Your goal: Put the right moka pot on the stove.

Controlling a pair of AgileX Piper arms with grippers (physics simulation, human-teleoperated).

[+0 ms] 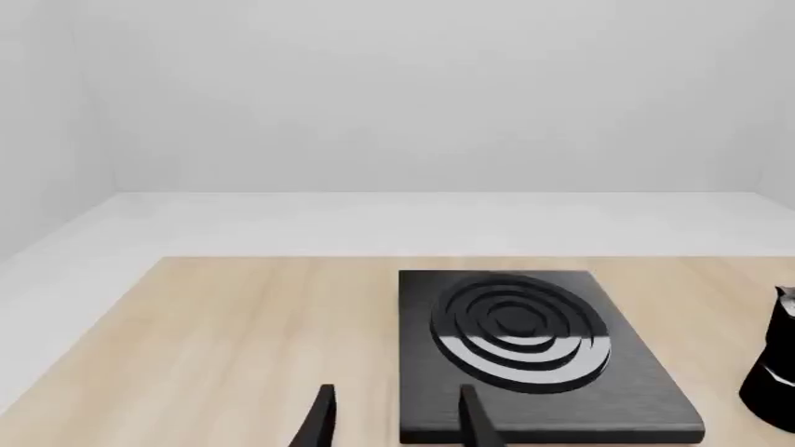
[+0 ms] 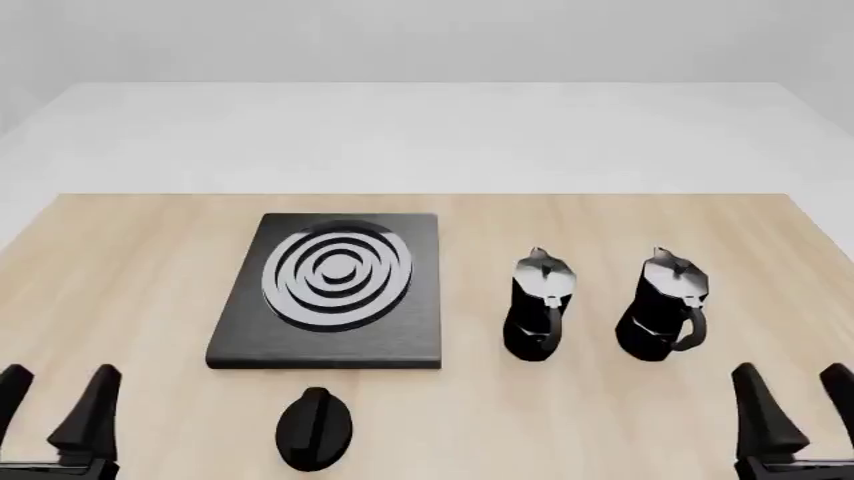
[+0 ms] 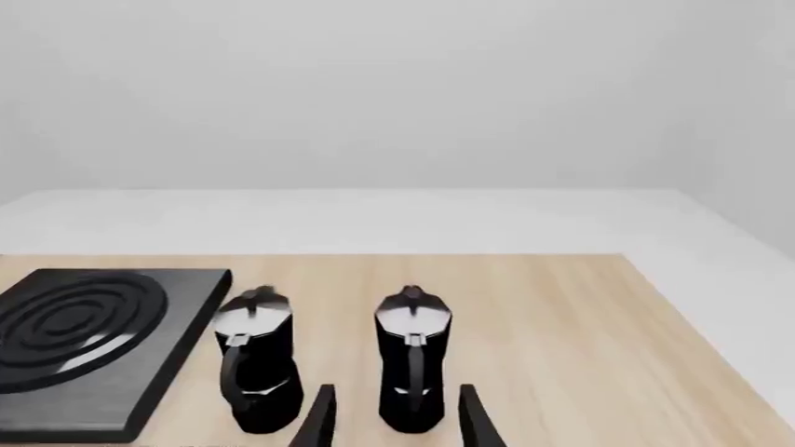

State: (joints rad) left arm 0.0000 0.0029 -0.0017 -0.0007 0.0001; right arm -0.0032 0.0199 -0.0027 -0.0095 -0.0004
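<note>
Nothing grasped yet. Right moka pot [image 2: 661, 305] upright on the wooden table [image 2: 134, 260], just beside the other moka pot [image 2: 538, 305], well apart from the stove [image 2: 334, 290] at the left, with the twin pot between. Handle turned toward the near right side, probably easy for a grasp from there. Right gripper [image 2: 793, 415] low at the near right edge, fingers spread, empty, near the pot and aimed roughly at it in the wrist view. Left gripper [image 2: 56, 410] also spread and empty, at the near left edge, beside the small oval knob [image 2: 315, 428]. Likely the very start: approach first, then a lift over the neighbour pot.
</note>
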